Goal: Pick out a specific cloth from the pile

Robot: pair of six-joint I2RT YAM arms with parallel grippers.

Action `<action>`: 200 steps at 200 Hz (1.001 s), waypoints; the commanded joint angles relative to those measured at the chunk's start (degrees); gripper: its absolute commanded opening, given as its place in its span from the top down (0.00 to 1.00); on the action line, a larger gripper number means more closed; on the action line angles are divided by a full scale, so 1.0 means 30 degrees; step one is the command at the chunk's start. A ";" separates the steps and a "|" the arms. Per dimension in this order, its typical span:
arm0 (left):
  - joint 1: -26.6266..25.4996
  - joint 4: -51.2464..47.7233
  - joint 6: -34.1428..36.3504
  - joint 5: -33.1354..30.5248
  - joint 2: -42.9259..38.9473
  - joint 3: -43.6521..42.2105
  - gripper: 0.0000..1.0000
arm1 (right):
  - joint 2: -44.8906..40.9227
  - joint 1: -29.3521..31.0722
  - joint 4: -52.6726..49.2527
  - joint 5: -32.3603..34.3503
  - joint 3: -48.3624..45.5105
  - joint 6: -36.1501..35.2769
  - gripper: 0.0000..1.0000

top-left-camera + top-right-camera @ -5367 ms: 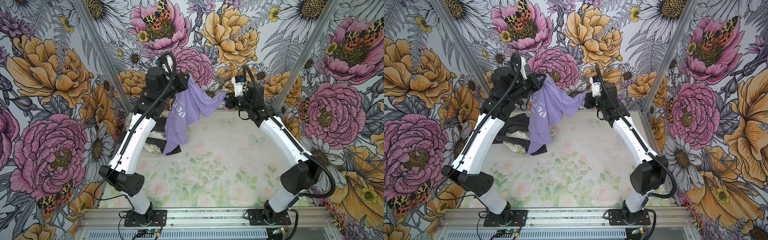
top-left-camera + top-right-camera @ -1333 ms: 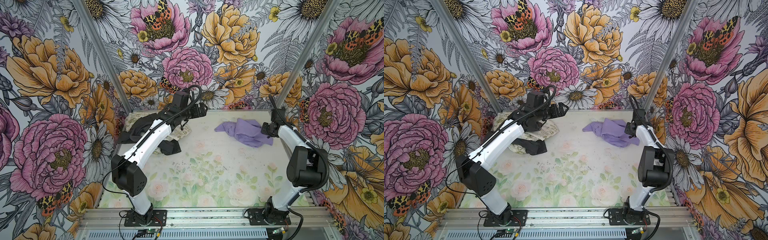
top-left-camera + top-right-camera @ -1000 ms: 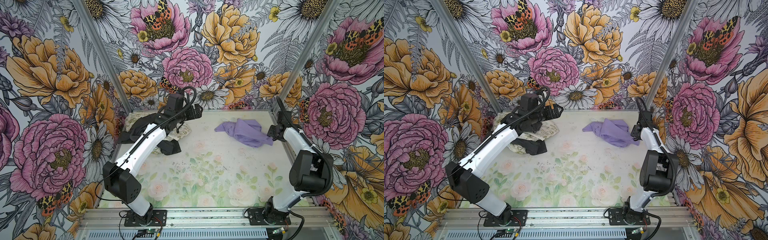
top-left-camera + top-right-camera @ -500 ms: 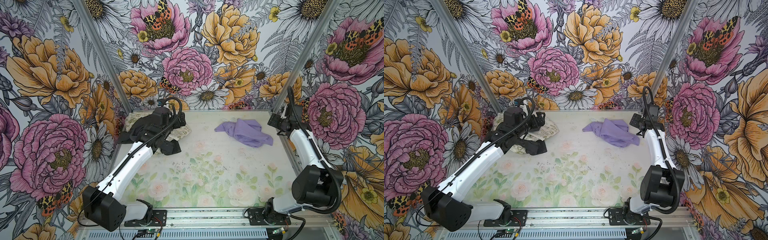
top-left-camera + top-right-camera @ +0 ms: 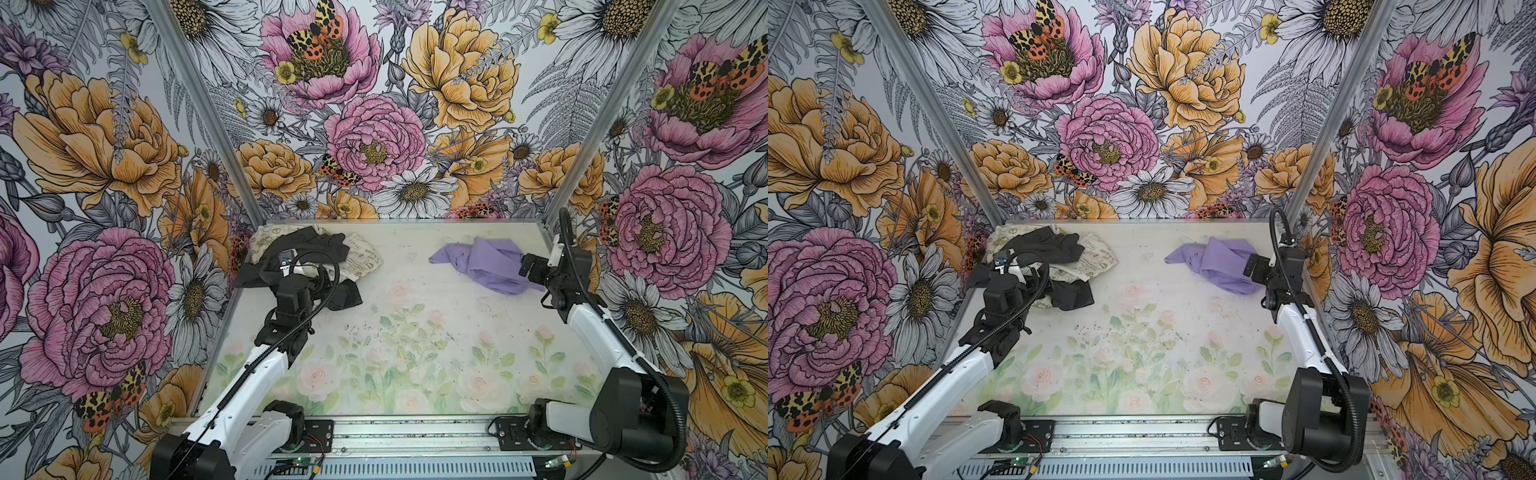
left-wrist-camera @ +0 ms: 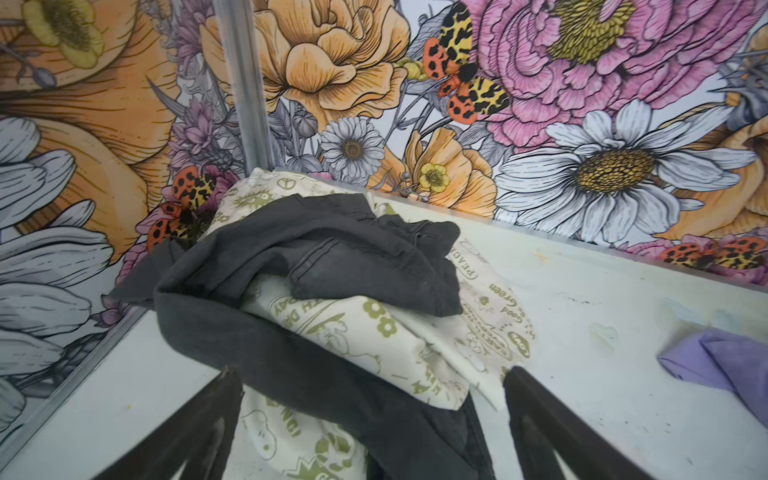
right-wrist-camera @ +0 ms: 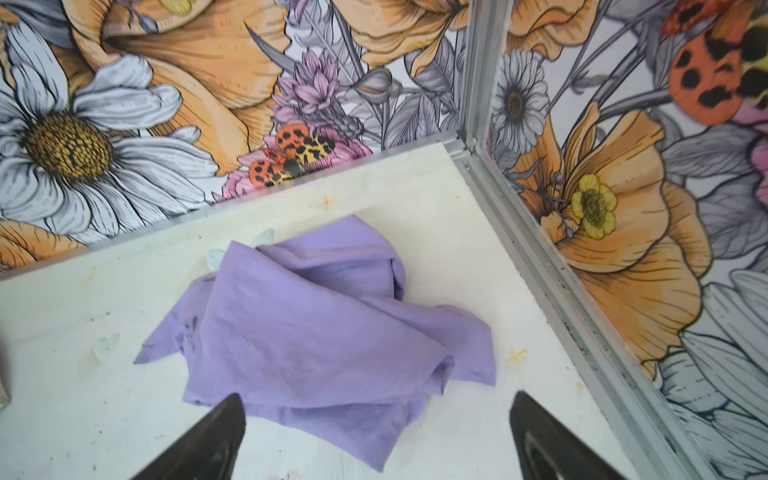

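On my right wrist feed the right gripper stands spread wide with nothing in it. The cloth lies crumpled just ahead of the two dark fingers. One fingertip overlaps its near hem in the picture, and the other sits over bare table beside it. I cannot tell whether that fingertip touches the fabric or hangs just above it.

In both top views the lavender cloth rests flat on the table near the far right corner. The right gripper is at its right-hand edge.

The pile of dark grey garments and cream printed fabric sits in the far left corner, well apart from the cloth. On my left wrist feed the left gripper is also wide open and empty. Its fingers stand either side of the near end of the pile, and only a corner of the cloth shows, well off to one side of those fingers
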 commanded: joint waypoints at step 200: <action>0.3951 1.0574 0.1247 0.5294 0.7907 -0.2175 0.01 | 0.3912 0.1766 1.3939 0.1163 -0.5905 -0.1724 0.00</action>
